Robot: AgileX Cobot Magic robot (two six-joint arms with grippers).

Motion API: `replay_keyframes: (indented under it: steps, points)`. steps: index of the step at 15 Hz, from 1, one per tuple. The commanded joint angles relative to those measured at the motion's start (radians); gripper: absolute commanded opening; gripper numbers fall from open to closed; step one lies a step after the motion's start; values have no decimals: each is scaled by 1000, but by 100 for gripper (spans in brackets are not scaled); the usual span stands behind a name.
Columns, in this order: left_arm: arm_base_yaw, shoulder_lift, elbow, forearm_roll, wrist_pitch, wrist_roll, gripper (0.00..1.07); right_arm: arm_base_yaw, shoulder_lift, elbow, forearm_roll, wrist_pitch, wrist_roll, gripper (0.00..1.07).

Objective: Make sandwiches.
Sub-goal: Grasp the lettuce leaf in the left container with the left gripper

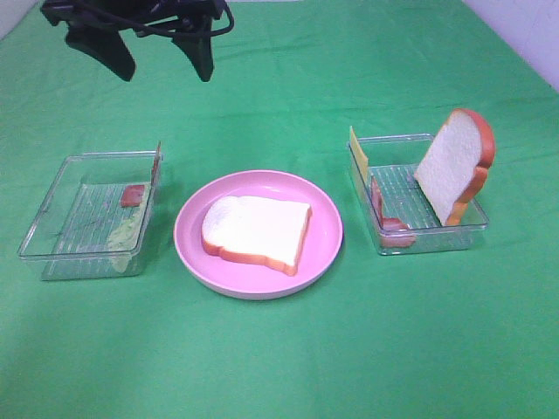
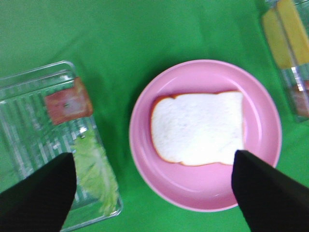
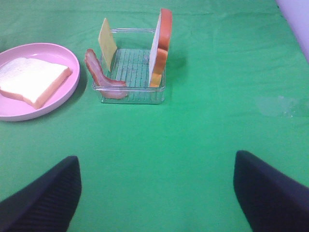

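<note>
Both jaws wide open, empty.

High view: left gripper [image 1: 163, 68] hangs over the far cloth [image 1: 279, 367]. Base bread slice [image 1: 258, 231] lies flat on the pink plate [image 1: 327, 236], between left tray [image 1: 79, 253] and right tray [image 1: 428, 237]. Nothing is stacked on it yet.

Left wrist: lettuce [image 2: 96, 169] is thin, floppy and flat on the ribbed clear tray floor, beside a bacon piece [image 2: 67, 102]. Fingers may scrape the ribs or drag the light tray.

Right wrist: right gripper [image 3: 157, 162] is over bare cloth. Thin cheese square [image 3: 107, 37] and second slice [image 3: 161, 48] stand on edge, and a wavy bacon strip [image 3: 99, 72] leans at the wall. A nudge likely topples them.

Wht bread [image 1: 258, 231], pink plate [image 1: 325, 229], grn cloth [image 1: 279, 367].
</note>
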Motion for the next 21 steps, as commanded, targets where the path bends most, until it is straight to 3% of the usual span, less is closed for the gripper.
replay_keyframes:
  steps: [1, 4, 11, 21]
  points:
    - [0, -11, -18, 87, 117, -58, 82, -6, -16, 2, -3, -1, 11, 81]
    - [43, -8, -17, 112, 129, -87, 80, -6, -15, 2, -3, -1, 11, 81]
    - [105, 115, -16, 120, 115, -85, 80, -6, -15, 2, -3, -2, 11, 81]
    - [104, 180, -15, 48, 129, -6, 79, -6, -15, 2, -3, -2, 11, 81]
